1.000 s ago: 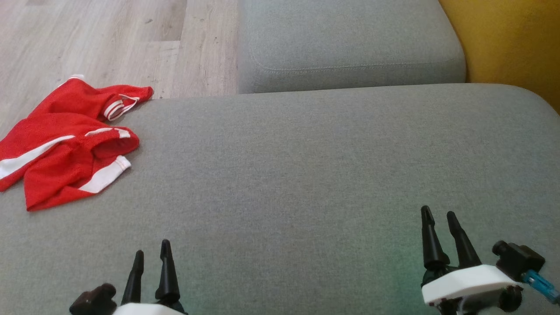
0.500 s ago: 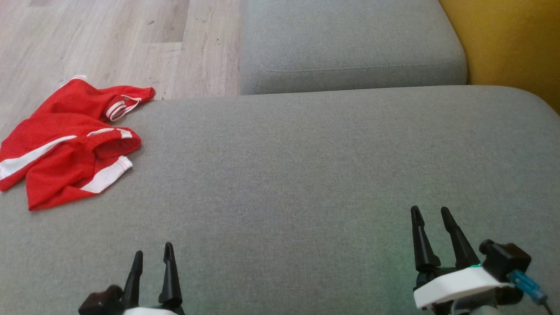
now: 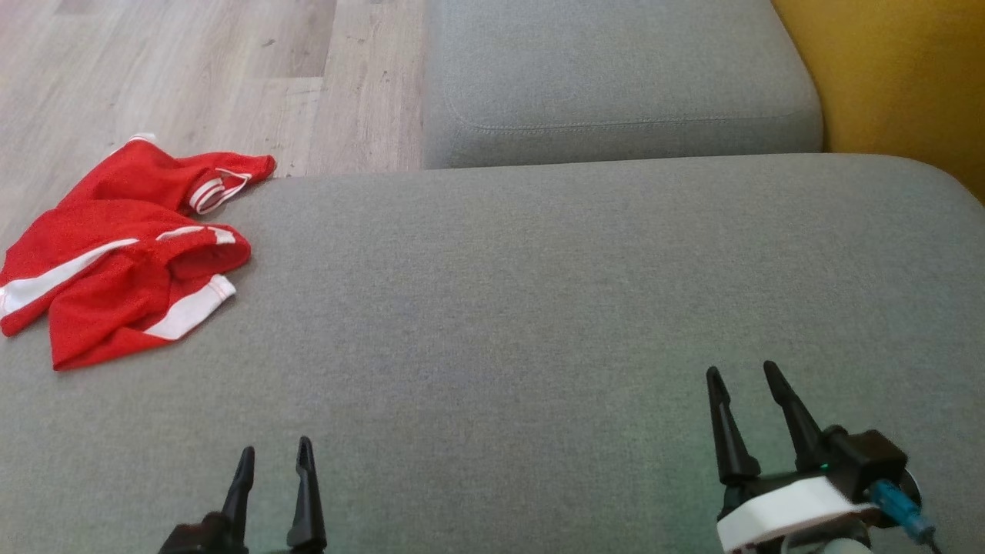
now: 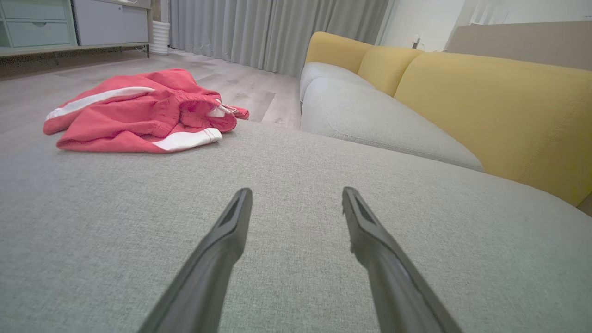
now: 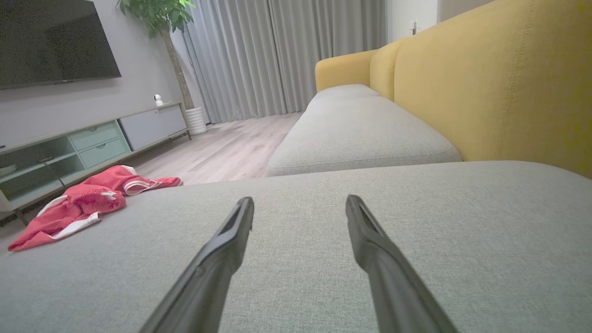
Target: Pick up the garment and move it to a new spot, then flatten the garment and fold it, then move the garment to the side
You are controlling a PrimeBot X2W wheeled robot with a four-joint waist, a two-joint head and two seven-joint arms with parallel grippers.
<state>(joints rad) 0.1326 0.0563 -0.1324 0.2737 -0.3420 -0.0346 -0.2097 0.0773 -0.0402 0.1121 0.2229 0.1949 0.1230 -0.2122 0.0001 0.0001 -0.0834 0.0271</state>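
1. While both arms sit low at my end of the seat, the left gripper [image 3: 275, 446] has its two fingers spread wide with nothing between them
2. Well apart from it on the other side, the right gripper [image 3: 740, 368] is spread just as wide and is just as empty; neither one touches the garment
3. Ahead of the fingers lies a broad bare stretch of the grey seat cushion [image 3: 539, 308], smooth and uncluttered, which I judge a fair place for the spreading and folding to come
4. Further on, the garment [image 3: 115, 261], red with white stripes, lies in a bunched heap at the far left corner of the seat, ahead of my left gripper and well apart from both, its far part reaching the cushion's edge beside the wooden floor [image 3: 192, 69]
5. Judging by that heap, I count nothing as done yet: it is not lifted, not flat, not folded, so picking it up, carrying it over, smoothing it, folding it and setting it aside are all left
6. Beyond all this sit a second grey cushion [image 3: 616, 69] and, at the far right, the yellow backrest [image 3: 885, 69]
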